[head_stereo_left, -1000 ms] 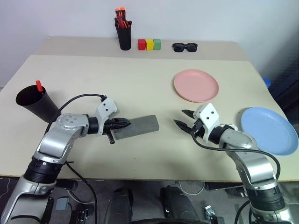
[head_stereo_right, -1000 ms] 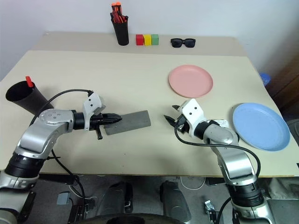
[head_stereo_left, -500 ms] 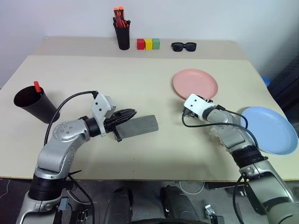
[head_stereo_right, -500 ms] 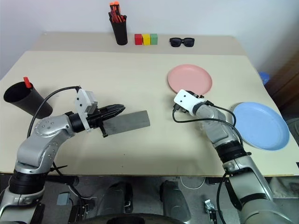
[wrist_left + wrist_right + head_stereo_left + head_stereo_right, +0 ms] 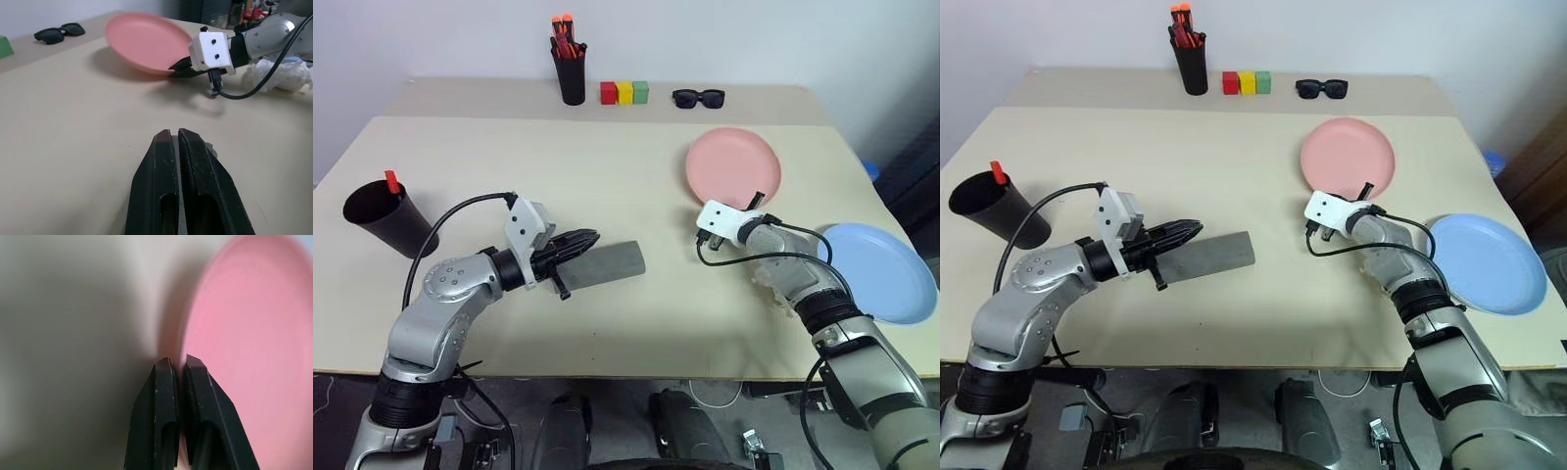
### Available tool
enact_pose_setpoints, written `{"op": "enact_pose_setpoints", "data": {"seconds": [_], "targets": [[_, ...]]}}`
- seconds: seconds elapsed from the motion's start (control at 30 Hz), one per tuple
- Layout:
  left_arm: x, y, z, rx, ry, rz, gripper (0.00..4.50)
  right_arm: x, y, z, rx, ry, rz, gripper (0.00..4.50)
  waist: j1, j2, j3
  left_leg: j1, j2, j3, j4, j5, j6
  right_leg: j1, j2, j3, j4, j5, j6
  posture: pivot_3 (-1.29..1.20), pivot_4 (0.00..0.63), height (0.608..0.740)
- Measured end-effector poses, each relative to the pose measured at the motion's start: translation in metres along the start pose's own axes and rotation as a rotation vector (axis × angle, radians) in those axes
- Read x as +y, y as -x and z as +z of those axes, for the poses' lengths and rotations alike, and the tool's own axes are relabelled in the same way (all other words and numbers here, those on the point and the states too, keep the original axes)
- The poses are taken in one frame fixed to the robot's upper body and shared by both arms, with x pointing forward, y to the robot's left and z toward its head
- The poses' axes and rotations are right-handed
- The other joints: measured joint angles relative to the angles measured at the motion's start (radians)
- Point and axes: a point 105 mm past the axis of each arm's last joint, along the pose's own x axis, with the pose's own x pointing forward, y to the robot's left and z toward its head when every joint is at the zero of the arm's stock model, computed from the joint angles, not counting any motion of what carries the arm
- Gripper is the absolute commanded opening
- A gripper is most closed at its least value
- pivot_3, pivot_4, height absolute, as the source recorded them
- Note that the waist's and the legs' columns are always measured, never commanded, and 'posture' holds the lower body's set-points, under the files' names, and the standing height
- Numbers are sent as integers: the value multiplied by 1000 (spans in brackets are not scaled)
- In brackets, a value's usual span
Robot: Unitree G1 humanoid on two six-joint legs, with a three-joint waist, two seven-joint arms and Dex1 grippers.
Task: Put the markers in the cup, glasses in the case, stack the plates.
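hidden: cup (image 5: pixel 382 217) contents bar a red tip | blurred: table (image 5: pixel 63 333)

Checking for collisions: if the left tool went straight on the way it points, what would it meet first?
Probably the right tool, shut on the pink plate rim; bare table lies between, though depth is unclear.

Along the far edge of the table (image 5: pixel 509 157) stand a black pen holder (image 5: pixel 573 76) full of orange-red markers (image 5: pixel 565 33), three blocks (image 5: pixel 626 93) in red, yellow and green, and black sunglasses (image 5: pixel 699 98).
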Motion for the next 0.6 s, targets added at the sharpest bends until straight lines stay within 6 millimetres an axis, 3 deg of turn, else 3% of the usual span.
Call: {"op": "enact_pose_setpoints", "data": {"seconds": [0.1,0.3,0.37,0.5,0.6], "targets": [[-2,-5,3,-11,-1,-19,149,-15,14,-2,-17,41,-41,39,8,1,0,-1,0,0,0,0,0,0,0,0,0,0,0,0,150,722],[-5,-18,-1,-3,-1,-96,149,-53,90,-35,17,-43,-47,39,17,2,1,0,-1,-1,0,0,1,1,0,0,-1,0,1,0,150,722],[-10,-26,-3,-5,-1,-149,149,-55,129,-54,85,-60,-6,39,23,3,1,0,-1,-1,0,0,1,1,0,0,-1,-1,1,0,150,722],[-9,-34,-7,-6,15,-202,149,-52,184,-86,236,-135,33,39,12,4,0,1,-1,-1,0,0,1,2,0,0,-1,-1,1,0,150,722],[-9,-41,-4,-22,9,-238,149,-35,206,-98,307,-174,92,39,-1,3,0,3,-1,-1,0,0,1,4,0,1,-1,-1,1,0,150,722]]}}
